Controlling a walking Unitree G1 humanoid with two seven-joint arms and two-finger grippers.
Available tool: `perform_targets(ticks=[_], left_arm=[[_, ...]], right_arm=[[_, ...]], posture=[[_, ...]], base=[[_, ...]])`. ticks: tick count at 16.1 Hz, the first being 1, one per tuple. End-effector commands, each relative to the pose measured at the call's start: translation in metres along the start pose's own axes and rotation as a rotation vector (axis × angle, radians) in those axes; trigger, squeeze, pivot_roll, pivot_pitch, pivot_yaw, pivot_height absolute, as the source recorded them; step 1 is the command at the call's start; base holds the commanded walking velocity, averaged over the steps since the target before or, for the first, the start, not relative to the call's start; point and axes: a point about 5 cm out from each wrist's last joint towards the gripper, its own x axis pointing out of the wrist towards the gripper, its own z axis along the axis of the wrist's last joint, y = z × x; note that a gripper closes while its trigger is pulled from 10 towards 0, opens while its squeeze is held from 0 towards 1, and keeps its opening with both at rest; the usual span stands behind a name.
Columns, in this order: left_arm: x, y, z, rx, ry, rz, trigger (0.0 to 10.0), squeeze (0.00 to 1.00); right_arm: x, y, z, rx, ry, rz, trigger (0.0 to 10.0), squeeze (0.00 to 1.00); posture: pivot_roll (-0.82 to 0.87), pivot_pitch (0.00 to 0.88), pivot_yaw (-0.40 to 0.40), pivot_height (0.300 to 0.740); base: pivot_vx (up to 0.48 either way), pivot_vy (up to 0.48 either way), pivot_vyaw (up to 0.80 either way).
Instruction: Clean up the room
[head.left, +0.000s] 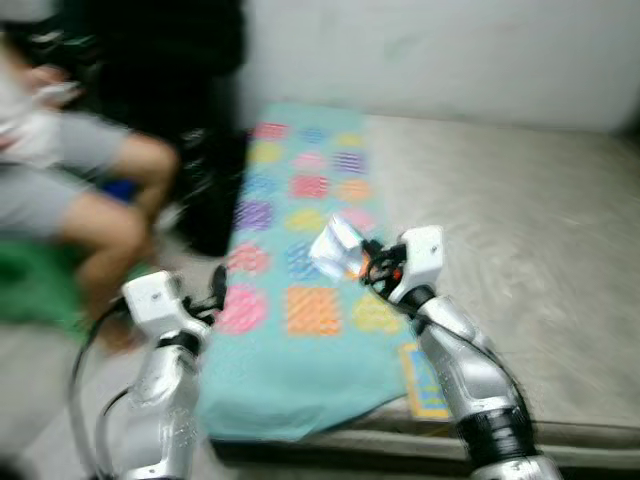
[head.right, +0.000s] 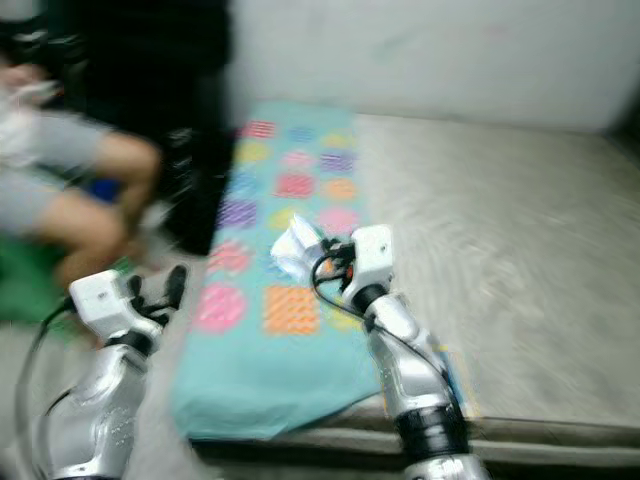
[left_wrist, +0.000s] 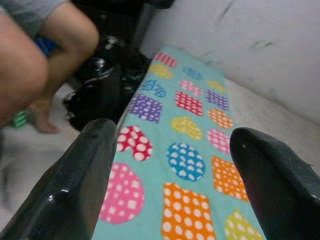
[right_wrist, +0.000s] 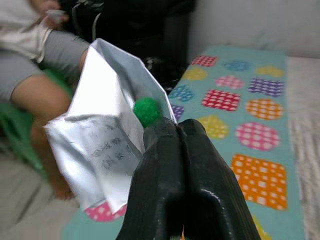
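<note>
Right now the silver foil wrapper (right_wrist: 107, 130) sits pinched in my right gripper (right_wrist: 175, 131), whose two black fingers are pressed tight together on its edge; a small green pom-pom (right_wrist: 147, 111) shows right at the fingertips, against the foil. From the head camera, which is blurred, I see that wrapper (head.left: 336, 247) held up in the air over the turquoise blanket (head.left: 300, 330), roughly above its middle rows of patches. My right arm reaches forward from the near edge of the bed to hold it there.

That blanket is printed with dotted hearts, squares and circles in pink, orange, purple, blue and yellow, and it lies along the left side of a bare grey mattress (head.left: 520, 250), with its near end hanging over the edge. Something flat with a yellow border and blue print (head.left: 425, 385) lies on the mattress just beside my right forearm; I can't tell what it is.

My left gripper (left_wrist: 170, 180) hovers by the blanket's left edge with its fingers well apart, nothing between them.

Off to the left a person (head.left: 70, 190) in grey shorts sits with bare knees bent, and a dark bag (left_wrist: 97, 92) rests on the floor between them and the bed
</note>
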Motion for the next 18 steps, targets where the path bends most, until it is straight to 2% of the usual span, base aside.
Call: perform_targets(ticks=[1, 16, 18], left_arm=[[0.0011, 0.0004, 0.0022, 0.017, -0.005, 0.001, 10.0, 0.0], [0.0013, 0.0027, 0.0023, 0.021, -0.011, 0.042, 10.0, 0.0], [0.0016, 0.0071, 0.0034, -0.016, -0.017, 0.078, 10.0, 0.0]], right_arm=[[0.0008, 0.001, 0.0053, -0.01, -0.023, 0.0, 10.0, 0.0], [0.0006, 0.0058, 0.0037, -0.019, -0.02, 0.023, 10.0, 0.0], [0.0, 0.0047, 0.0022, -0.021, -0.017, 0.02, 10.0, 0.0]], posture=[[-0.09, 0.0, -0.056, 0.74], [-0.09, 0.013, -0.063, 0.74], [-0.09, 0.015, -0.062, 0.74]], base=[[0.0, 0.0, 0.8], [0.0, 0.0, 0.8], [0.0, 0.0, 0.8]])
